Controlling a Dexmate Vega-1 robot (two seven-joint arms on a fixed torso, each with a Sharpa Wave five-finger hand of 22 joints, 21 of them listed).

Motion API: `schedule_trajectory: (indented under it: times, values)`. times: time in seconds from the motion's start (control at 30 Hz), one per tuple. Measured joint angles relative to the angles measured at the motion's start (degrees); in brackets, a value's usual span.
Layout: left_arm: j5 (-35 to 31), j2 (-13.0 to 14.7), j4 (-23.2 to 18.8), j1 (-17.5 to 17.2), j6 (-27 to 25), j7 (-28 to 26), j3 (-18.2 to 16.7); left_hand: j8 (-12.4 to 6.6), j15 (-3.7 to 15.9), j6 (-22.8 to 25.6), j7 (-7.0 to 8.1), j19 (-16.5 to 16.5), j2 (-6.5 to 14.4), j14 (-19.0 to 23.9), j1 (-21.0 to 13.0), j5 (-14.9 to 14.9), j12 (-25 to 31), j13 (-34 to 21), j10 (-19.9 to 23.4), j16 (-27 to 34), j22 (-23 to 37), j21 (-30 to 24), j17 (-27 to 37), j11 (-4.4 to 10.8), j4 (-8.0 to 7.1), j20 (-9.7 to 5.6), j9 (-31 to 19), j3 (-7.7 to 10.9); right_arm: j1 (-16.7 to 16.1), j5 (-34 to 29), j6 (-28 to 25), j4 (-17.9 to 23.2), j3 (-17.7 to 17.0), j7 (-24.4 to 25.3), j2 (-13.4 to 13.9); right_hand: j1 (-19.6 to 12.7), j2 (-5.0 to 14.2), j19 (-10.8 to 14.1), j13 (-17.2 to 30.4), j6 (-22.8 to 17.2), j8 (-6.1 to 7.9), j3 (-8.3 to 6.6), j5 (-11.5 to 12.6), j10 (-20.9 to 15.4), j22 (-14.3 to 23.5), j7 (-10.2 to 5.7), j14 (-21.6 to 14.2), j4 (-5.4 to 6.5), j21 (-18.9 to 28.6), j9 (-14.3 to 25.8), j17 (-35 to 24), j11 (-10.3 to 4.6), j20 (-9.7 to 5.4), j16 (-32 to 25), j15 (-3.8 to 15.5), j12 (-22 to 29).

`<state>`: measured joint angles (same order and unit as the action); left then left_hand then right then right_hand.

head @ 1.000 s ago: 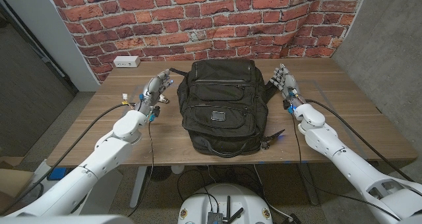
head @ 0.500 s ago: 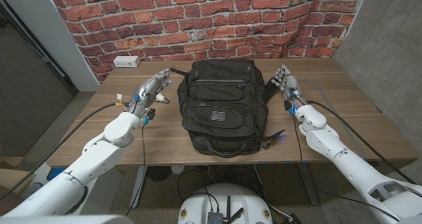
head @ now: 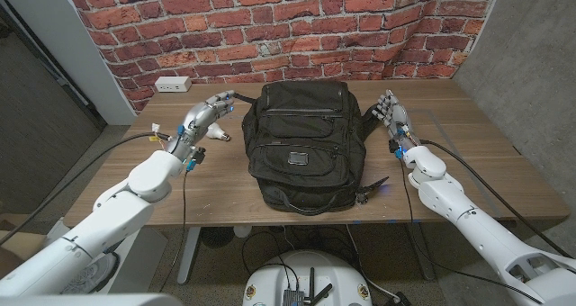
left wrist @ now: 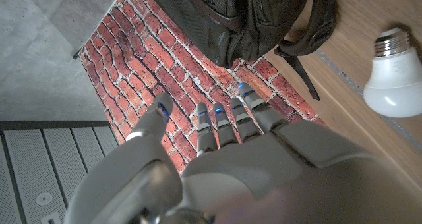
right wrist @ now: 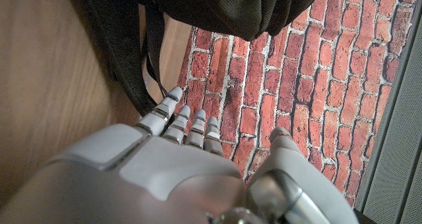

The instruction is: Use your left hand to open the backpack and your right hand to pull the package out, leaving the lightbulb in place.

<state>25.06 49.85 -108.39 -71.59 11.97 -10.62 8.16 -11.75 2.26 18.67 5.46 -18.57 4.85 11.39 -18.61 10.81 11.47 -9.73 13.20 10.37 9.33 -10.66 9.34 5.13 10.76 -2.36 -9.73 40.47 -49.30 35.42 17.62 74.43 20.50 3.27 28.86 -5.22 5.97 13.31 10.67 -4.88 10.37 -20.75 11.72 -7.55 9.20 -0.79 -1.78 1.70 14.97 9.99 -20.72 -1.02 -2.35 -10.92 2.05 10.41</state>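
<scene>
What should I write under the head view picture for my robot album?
Two open robot hands, left hand and right hand, flank a closed black backpack on a wooden table.

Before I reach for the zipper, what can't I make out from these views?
- Package: whether it is inside the closed backpack cannot be seen; the fabric hides it, head view.
- Lightbulb: cut off by the left wrist view's edge; in head view the left hand partly covers it.
- Zipper pulls: too small to find, head view.
</scene>
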Motion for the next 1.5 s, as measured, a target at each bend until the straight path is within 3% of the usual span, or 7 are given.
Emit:
schedule_trajectory:
  times: [0.1,0.47,0.8,1.0,1.17,1.3,1.5]
  values:
    - [-1.91,1.35,-1.10,-0.61,-0.70,1.36,-0.96,0.00,-0.08,0.92,0.92,0.00,-0.49,0.73,-1.08,0.00,0.00,0.00,0.51,0.00,0.00,0.00,0.00,0.27,0.24,0.00,0.00,-0.24,-0.24,-0.01,-0.08,0.25,-0.02,0.22,-0.01,0.00,0.00,0.00,0.00,0.00,0.00,0.00,0.00,0.00,0.00,0.00,0.00,0.00,0.00,0.00,0.00,0.00,0.00,-0.12,0.00,0.00]
    - [-4.70,5.24,-4.26,-2.61,-2.51,4.16,-3.96,0.00,-0.01,1.35,1.82,-0.61,-2.09,1.84,-3.85,0.00,0.00,0.00,1.58,0.00,0.00,0.00,0.00,0.90,0.48,0.01,0.00,-0.49,-0.37,-0.43,-0.19,0.46,0.09,1.12,-0.44,0.00,0.00,0.31,0.00,0.00,0.00,0.00,0.00,0.00,0.00,0.00,0.00,0.00,-0.45,0.00,0.26,0.00,0.31,-0.11,0.00,0.00]
    - [-7.08,7.98,-6.38,-4.31,-3.22,5.65,-6.71,0.00,0.00,1.25,2.51,-1.33,-5.07,3.28,-8.08,0.00,0.00,0.00,2.98,0.00,0.00,0.00,0.01,1.93,0.71,-0.10,0.00,-0.72,-0.14,-1.13,-0.29,0.47,0.39,1.82,-0.81,0.00,0.00,0.62,0.00,0.00,0.00,-0.19,0.00,0.00,0.00,0.00,0.00,0.19,-0.45,0.00,0.53,0.00,0.00,-0.11,0.00,0.00]
    - [-10.88,9.02,-7.98,-5.91,-3.61,6.94,-8.61,0.00,0.00,1.81,3.68,-2.61,-8.23,4.09,-11.73,-0.01,0.00,0.00,4.03,0.00,0.01,0.00,0.01,2.96,0.78,-0.11,-0.11,-1.28,0.61,-1.59,-0.29,-0.38,0.93,2.01,-1.51,0.00,0.00,0.62,0.00,0.00,0.00,-0.24,0.00,0.00,0.00,0.00,0.00,0.15,-0.88,0.00,0.53,0.00,0.00,-0.11,0.00,0.00]
    - [-14.04,9.39,-9.36,-7.46,-3.88,7.58,-10.29,0.00,0.11,1.86,3.73,-3.43,-10.21,4.81,-14.25,-0.01,0.00,0.00,4.84,0.00,0.01,0.00,0.01,3.18,0.62,-0.05,-0.29,-1.92,1.15,-1.96,-0.16,-1.17,1.32,2.11,-1.96,0.00,0.00,0.61,0.00,0.00,0.00,-0.39,0.00,-0.21,0.00,0.00,0.00,-0.01,-0.88,0.00,0.52,-0.21,0.00,-0.11,0.00,0.00]
    - [-15.22,9.17,-10.64,-8.95,-3.90,7.65,-11.61,0.00,0.09,2.82,2.79,-4.00,-11.55,5.42,-16.28,-0.01,0.00,0.00,5.67,0.00,0.01,0.00,0.01,3.39,0.48,-0.09,-0.29,-2.40,1.32,-2.26,0.14,-1.41,1.43,2.15,-2.09,0.00,0.00,0.61,0.00,0.00,0.00,-0.39,0.00,-0.21,0.00,0.00,0.00,-0.01,-0.88,0.00,0.71,-0.21,0.00,-0.11,0.00,0.00]
    - [-21.86,7.96,-12.10,-11.06,-3.76,6.87,-13.09,-1.39,0.14,6.75,1.98,-5.84,-12.91,7.16,-21.05,-0.23,0.00,0.00,7.95,0.00,0.02,0.00,0.01,4.46,0.02,-0.30,-0.29,-3.85,1.95,-2.67,0.44,-2.34,1.78,2.18,-2.55,0.00,0.00,0.61,0.00,0.00,0.00,-0.39,0.00,-0.21,0.00,0.00,0.00,-0.01,-0.88,0.00,0.80,-0.21,0.00,-0.34,0.00,0.00]
